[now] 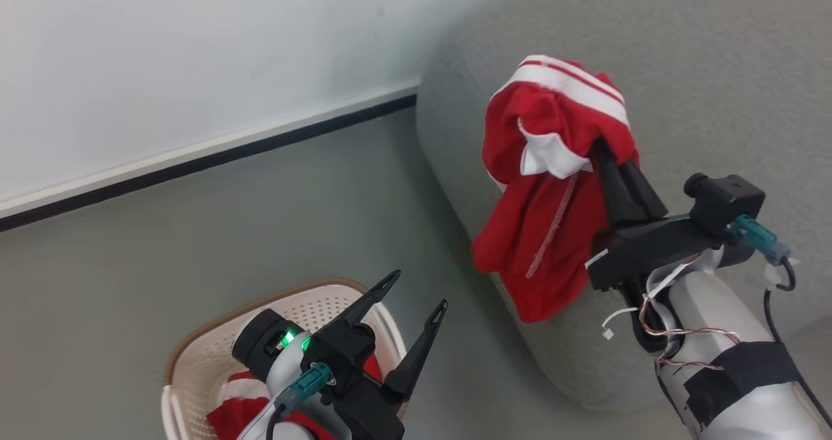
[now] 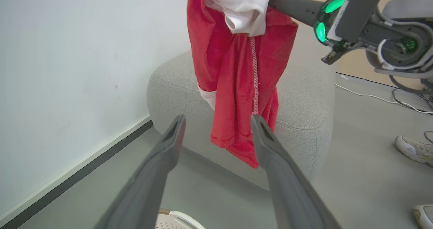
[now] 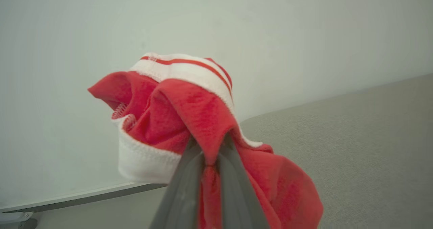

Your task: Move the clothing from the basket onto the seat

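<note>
A red garment with white striped trim hangs bunched from my right gripper, which is shut on its fabric above the near left edge of the grey seat. The right wrist view shows the cloth pinched between my right gripper's fingers. My left gripper stands open over the cream basket, nothing between its fingers. More red clothing lies in the basket, partly hidden by my left arm. In the left wrist view the hanging garment dangles in front of the seat, beyond my left gripper.
A white wall with a dark baseboard runs behind the grey floor. In the left wrist view, a person's pale shoes and a cable lie on the floor right of the seat.
</note>
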`<state>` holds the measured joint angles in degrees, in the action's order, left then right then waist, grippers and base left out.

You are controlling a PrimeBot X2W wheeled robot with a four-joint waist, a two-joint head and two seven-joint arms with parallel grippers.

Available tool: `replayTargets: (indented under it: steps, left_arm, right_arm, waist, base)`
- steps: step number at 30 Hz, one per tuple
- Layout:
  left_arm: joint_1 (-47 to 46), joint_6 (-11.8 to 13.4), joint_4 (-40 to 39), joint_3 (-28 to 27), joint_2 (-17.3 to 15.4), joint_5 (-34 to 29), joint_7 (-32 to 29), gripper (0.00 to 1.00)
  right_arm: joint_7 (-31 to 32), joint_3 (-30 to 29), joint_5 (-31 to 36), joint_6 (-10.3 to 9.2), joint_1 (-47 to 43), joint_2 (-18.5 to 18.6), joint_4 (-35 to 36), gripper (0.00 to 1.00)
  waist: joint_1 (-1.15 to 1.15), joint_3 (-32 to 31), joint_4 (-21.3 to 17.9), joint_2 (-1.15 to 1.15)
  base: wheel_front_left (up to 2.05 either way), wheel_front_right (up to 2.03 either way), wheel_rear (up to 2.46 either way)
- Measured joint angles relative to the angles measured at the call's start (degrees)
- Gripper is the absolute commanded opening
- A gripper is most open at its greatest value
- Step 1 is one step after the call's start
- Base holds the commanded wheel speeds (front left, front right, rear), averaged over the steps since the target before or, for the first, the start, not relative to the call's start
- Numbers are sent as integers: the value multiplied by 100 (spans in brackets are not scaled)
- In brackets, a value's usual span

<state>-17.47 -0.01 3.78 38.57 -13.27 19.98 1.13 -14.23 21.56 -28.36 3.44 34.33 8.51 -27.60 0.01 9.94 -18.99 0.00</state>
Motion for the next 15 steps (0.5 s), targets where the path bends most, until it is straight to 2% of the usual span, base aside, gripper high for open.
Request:
replayTargets:
  steps: [7,15]
  left_arm:
    - [-98,0,-80,-2,-33,-35,-89,100]
    - [-264,-9,-210,34,-91,-179,-215,100]
  right_arm:
    - [-4,-259,-54,-92,-1,107,87,0]
    - [-5,-555,-146,-100,171,158,78,0]
  waist:
    - [0,207,-392,0]
    - [0,487,-659,0]
  base:
    - [0,0,0]
    - [0,0,0]
